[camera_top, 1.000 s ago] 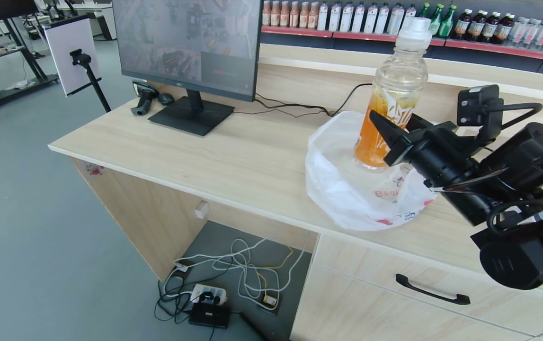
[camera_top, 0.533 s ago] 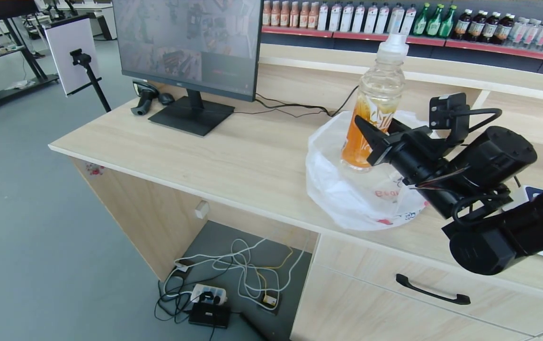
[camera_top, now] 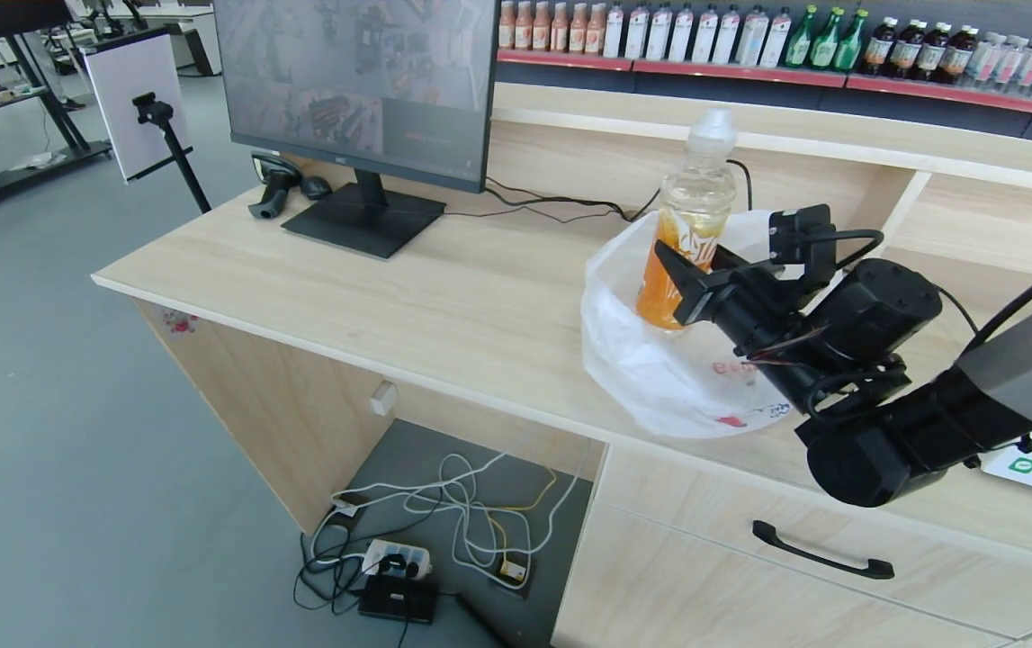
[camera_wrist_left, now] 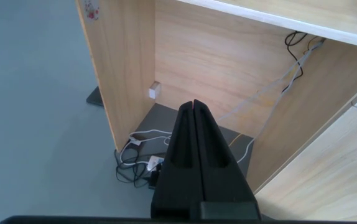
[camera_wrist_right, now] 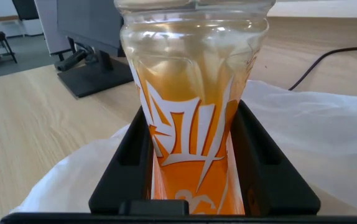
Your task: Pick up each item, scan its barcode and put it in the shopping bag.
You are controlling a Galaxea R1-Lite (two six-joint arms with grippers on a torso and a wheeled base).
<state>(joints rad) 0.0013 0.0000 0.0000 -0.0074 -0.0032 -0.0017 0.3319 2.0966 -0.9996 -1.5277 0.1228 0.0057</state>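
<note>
left hand [camera_wrist_left: 194, 107] closed on nothing, pointing at the floor under the surface [camera_top: 444, 297] | scanner [camera_top: 274, 191] far left on surface | bottle [camera_top: 685, 236] upright over shopping bag [camera_top: 650, 378] mouth, right hand [camera_top: 694, 274] gripping its label band | judgement: lower straight, hold vertical, let go only once the base settles inside the bag

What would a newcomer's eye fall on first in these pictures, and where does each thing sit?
The tall orange drink bottle stands out first, held upright in the right gripper at the open mouth of the white shopping bag on the wooden counter. Next comes the big dark monitor at the counter's far left end. A long row of bottles lines the red shelf behind.
</note>
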